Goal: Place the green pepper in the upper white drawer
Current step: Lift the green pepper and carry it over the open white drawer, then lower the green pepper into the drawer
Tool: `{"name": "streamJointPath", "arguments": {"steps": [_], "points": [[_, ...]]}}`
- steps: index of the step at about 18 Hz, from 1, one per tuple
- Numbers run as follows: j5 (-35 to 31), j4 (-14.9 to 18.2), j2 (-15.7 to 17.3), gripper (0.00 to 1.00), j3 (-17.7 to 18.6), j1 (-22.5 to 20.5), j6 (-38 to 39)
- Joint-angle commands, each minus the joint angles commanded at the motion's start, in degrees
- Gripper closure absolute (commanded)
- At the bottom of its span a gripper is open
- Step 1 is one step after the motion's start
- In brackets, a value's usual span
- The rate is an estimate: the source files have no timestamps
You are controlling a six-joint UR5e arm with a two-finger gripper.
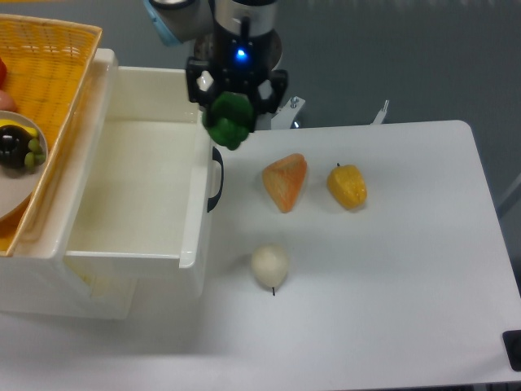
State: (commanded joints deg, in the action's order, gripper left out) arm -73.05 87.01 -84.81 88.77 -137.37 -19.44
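My gripper (pixel 229 114) is shut on the green pepper (pixel 227 122), a small glossy dark-green lobed fruit. It hangs in the air right at the front wall of the upper white drawer (pixel 122 252), above its black curved handle (pixel 216 177). The drawer is pulled open and nothing shows inside it. The gripper's fingers are mostly hidden by the pepper and the black wrist housing.
On the table lie an orange wedge-shaped piece (pixel 285 181), a yellow pepper (pixel 347 186) and a pale round fruit (pixel 269 265). A yellow woven basket (pixel 57 49) holding a plate with dark fruit (pixel 15 148) sits on the cabinet at left.
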Motion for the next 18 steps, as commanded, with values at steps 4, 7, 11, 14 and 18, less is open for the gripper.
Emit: {"name": "streamJointPath", "arguments": {"steps": [4, 7, 11, 14, 18], "points": [[1.15, -0.09, -0.44, 0.56, 0.17, 1.23, 2.12], [1.06, -0.09, -0.7, 0.56, 0.96, 3.51, 2.03], [1.33, -0.09, -2.45, 0.56, 1.14, 5.18, 2.03], [1.33, 0.0, -3.16, 0.56, 1.14, 6.24, 2.03], [1.07, 0.0, -4.39, 0.56, 1.14, 7.12, 2.12]]}}
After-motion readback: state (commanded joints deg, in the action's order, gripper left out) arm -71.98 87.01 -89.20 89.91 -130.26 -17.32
